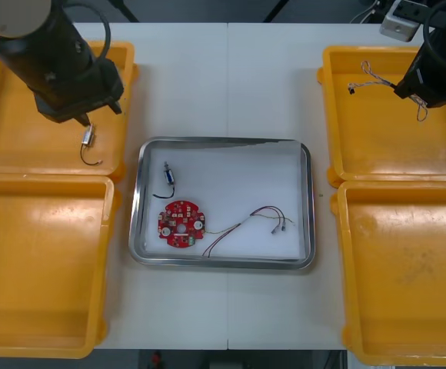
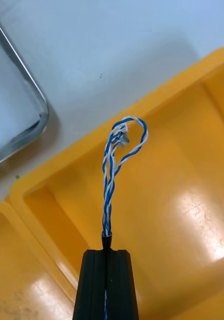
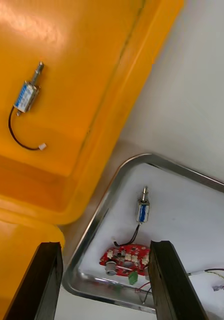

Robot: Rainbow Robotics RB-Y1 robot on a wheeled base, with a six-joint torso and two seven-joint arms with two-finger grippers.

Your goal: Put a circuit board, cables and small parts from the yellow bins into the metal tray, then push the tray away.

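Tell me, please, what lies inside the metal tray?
Inside the white-floored metal tray lie a round red circuit board, a small metal part with a black lead and a red and yellow cable. Anything under the board is covered.

The yellow bins point(image 1: 46, 261) are smooth, glossy plastic. The metal tray point(image 1: 223, 141) has a polished rim and matt white inside; the twisted blue and white cable point(image 2: 108, 200) looks plastic-sheathed

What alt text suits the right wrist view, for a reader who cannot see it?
The right gripper, black fingers shut on a twisted blue and white cable looped at its end, holds it over a yellow bin. The rounded corner of a shiny metal tray lies nearby.
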